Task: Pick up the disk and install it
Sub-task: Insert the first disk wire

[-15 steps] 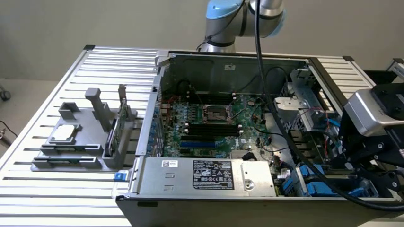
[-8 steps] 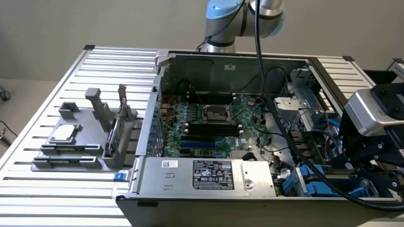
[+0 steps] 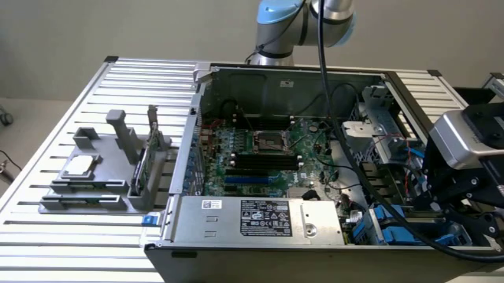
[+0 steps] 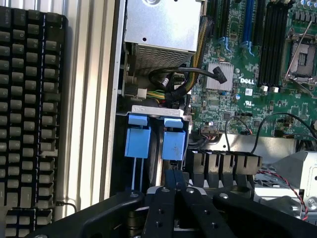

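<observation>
Plainly, we see the gripper (image 4: 176,174) with its jaws pressed together and nothing between them, poised just beyond the disk (image 4: 173,145) on the side away from the power supply (image 4: 163,29). We judge that the disk stands edge-on in its bay (image 4: 148,108), close beside the power supply, with only its blue end showing in the wrist view. Whether it is seated fully home we cannot tell. The hazard, in our view, lies in off-centre contact: the closed jaws bearing on one blue end alone could cock the disk in the bay and jam it, or crack the plastic. The cable bundle (image 4: 173,79) spilling from the power supply lies between it and the disk. A sideways slip there could snag a lead or knock a plug on the motherboard (image 4: 247,74), next to the power supply.
</observation>
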Controlling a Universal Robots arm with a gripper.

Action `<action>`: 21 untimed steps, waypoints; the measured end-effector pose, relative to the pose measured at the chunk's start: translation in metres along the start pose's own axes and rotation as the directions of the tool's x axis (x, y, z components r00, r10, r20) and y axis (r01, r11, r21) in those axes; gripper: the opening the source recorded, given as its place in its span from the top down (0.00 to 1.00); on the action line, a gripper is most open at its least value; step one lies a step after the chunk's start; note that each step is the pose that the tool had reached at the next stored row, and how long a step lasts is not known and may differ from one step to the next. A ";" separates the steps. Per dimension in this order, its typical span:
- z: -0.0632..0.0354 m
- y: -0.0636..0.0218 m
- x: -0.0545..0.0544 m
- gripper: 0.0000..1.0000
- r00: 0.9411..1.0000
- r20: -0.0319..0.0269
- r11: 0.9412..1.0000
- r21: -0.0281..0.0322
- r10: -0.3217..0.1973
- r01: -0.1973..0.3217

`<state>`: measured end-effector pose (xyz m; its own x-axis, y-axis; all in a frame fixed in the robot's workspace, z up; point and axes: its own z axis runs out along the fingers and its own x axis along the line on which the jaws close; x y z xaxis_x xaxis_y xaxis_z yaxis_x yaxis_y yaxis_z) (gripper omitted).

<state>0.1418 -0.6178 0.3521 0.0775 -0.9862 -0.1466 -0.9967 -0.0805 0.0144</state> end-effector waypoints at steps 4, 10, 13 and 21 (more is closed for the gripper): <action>0.0002 0.0001 0.000 0.89 0.998 0.002 0.998 0.009 0.062 -0.062; 0.0000 0.0001 0.000 0.89 0.991 0.008 0.991 0.015 0.136 -0.136; -0.0004 0.0002 0.000 0.89 0.986 0.014 0.986 0.015 0.168 -0.168; -0.0010 0.0004 0.000 0.89 0.967 0.032 0.967 0.016 0.254 -0.255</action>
<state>0.1415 -0.6179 0.3531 -0.1790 -0.9692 -0.1693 -0.9838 0.1755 0.0358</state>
